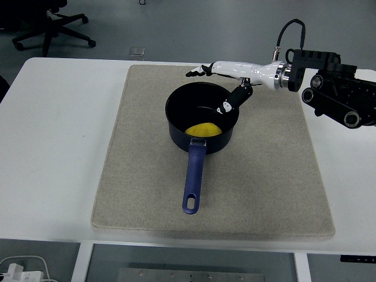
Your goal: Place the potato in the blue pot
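The yellow potato (203, 128) lies inside the dark blue pot (176, 130), low against its near wall and half hidden by the rim. The pot stands on the beige mat with its blue handle (192, 179) pointing toward me. My right hand (214, 88) hovers over the pot's far right rim, fingers spread and holding nothing; its white fingers (200, 71) reach past the far rim and the black thumb (235, 98) hangs over the right rim. The left arm is out of view.
A beige mat (129, 176) covers the middle of the white table (53, 147). My right arm's black forearm (338, 97) sits above the table's right side. An office chair (50, 26) stands on the floor beyond the far left corner.
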